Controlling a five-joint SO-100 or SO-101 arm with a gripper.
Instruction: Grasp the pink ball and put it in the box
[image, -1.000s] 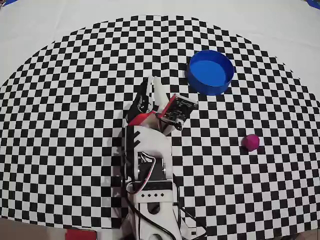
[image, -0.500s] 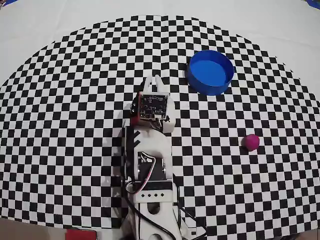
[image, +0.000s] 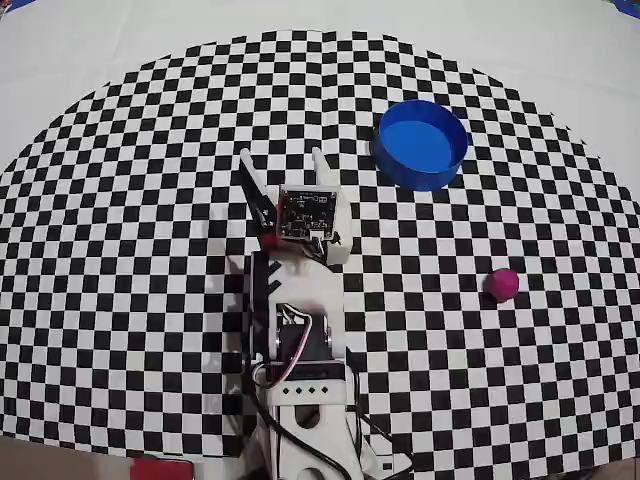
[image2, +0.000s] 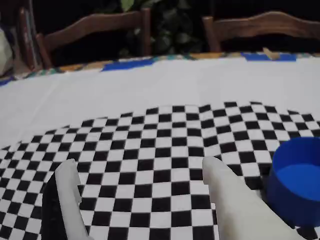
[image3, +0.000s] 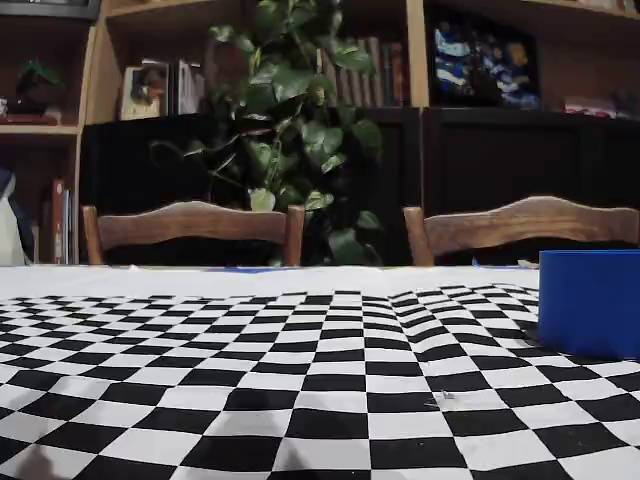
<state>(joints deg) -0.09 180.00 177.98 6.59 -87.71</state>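
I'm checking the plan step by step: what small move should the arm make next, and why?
Probably swing the gripper toward the right of the overhead view and back toward the base, to get above the pink ball. The jaws are open and empty, pointing at bare checker cloth, while the ball lies apart, well to the right. The box holds nothing yet, so grasping comes first.

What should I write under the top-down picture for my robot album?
Open gripper hovers over checkered cloth, blue box and pink ball to its right.
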